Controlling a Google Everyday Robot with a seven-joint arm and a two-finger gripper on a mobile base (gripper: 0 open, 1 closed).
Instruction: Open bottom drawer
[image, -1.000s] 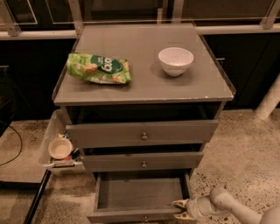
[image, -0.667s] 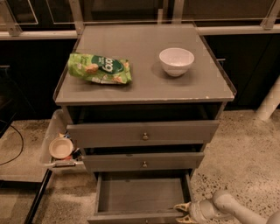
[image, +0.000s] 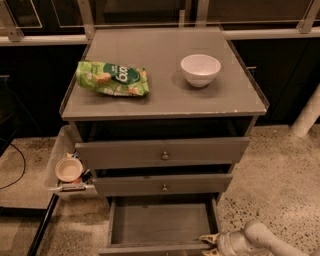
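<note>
The bottom drawer (image: 160, 222) of the grey cabinet stands pulled out. Its empty grey inside shows, and its front edge lies at the frame's lower border with the knob out of view. Above it are the mid drawer front (image: 163, 185) and the top drawer front (image: 162, 152), each with a small round knob. My gripper (image: 209, 243) comes in from the lower right on a pale arm and sits at the right front corner of the open drawer.
On the cabinet top lie a green snack bag (image: 113, 79) and a white bowl (image: 200, 69). A clear bin (image: 64, 167) holding a small bowl sits at the cabinet's left side. A white post (image: 307, 116) stands at the right. Speckled floor surrounds the cabinet.
The gripper and arm have slid lower and toward the frame's bottom edge. The bottom drawer has come a little further out with it.
</note>
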